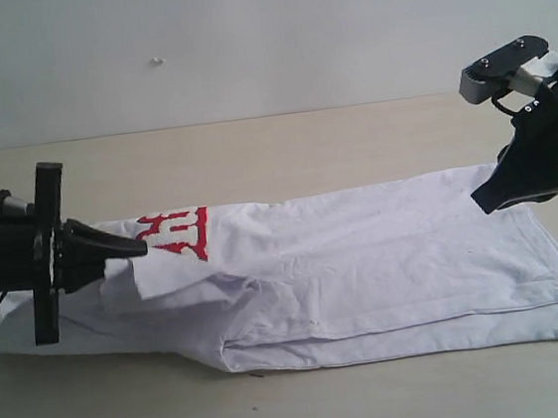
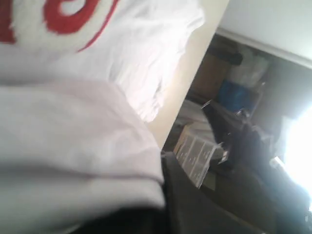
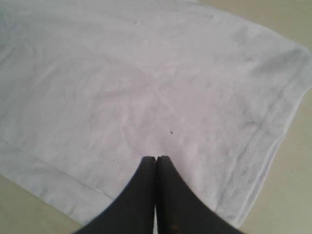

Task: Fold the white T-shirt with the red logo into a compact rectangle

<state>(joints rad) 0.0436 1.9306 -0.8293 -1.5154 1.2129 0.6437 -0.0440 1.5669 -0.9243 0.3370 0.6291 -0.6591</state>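
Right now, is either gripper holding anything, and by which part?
Left gripper pinches the white T-shirt at a fold beside the red logo; right gripper holds nothing.

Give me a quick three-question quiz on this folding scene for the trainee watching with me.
1. True or false: the right gripper has its jaws spread wide.
2. The red logo shows closest to: A) the left gripper; B) the right gripper; C) midway between the two.
3. Fill in: the end of the white T-shirt beneath the right gripper is its stitched ____.

Key: 1 false, the jaws are shut together. 2 A. 3 hem.
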